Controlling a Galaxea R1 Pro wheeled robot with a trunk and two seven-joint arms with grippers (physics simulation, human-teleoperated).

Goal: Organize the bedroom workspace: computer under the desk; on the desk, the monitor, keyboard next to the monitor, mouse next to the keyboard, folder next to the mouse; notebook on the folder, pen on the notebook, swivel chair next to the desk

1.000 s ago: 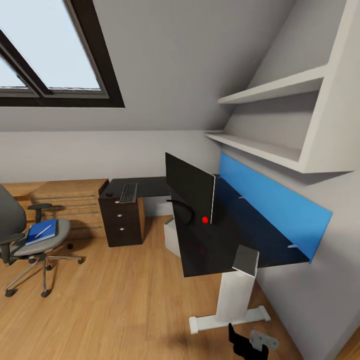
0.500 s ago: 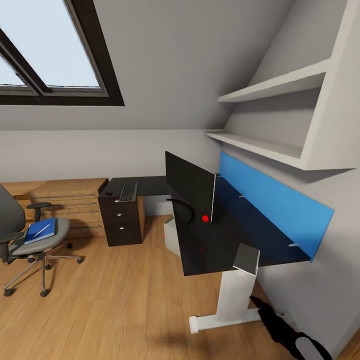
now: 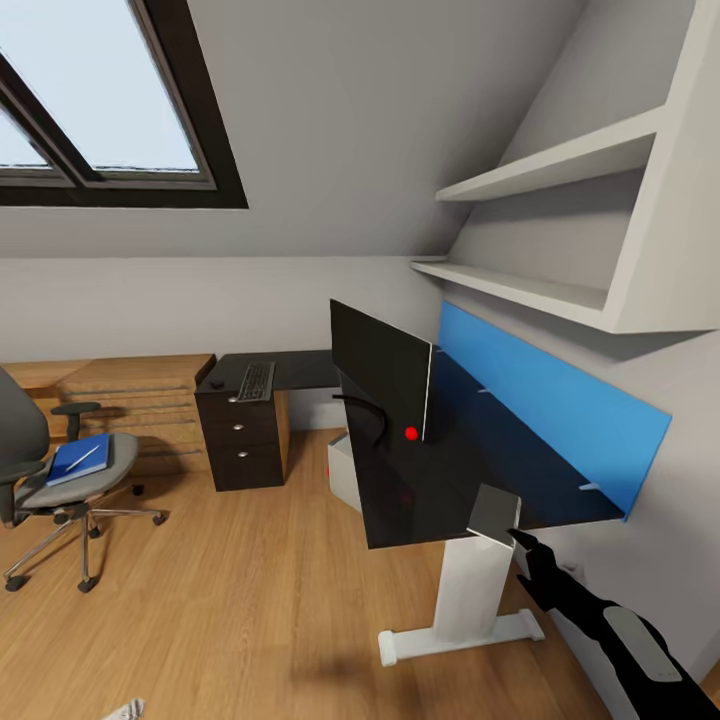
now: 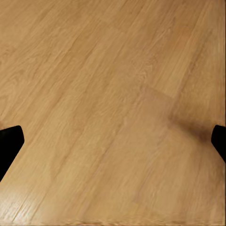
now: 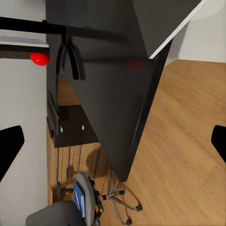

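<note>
One L-shaped black desk [image 3: 440, 490] runs along the right wall and turns the corner toward the left. One monitor [image 3: 380, 375] stands on the long wing, near the corner, its dark screen upright, with a single red dot at its lower edge. One keyboard [image 3: 256, 381] lies on the short wing, toward that wing's left end, above a cabinet of three drawers [image 3: 243, 440]; a small dark mouse [image 3: 216, 384] sits just beside the keyboard, at the wing's left edge. One pale computer case [image 3: 344, 474] rests on the floor under the desk. One blue panel [image 3: 545, 415] lines the desk's back edge, and two white shelves [image 3: 540, 225] hang above it.

One swivel chair [image 3: 55, 470] stands well apart from the desk on the wooden floor [image 3: 230, 600]. On its seat lies a blue folder [image 3: 80, 459] — a notebook may lie with it, but I cannot separate the two — with one pale pen [image 3: 88, 458] on top.

The right gripper [image 3: 527, 549] reaches up beside the desk's near corner, close to the white leg [image 3: 470, 590]. In the right wrist view its two dark fingertips [image 5: 10, 143] stand wide apart — released, grasping nothing. The left gripper's two fingertips [image 4: 9, 143] are likewise spread over bare floor, holding nothing.
</note>
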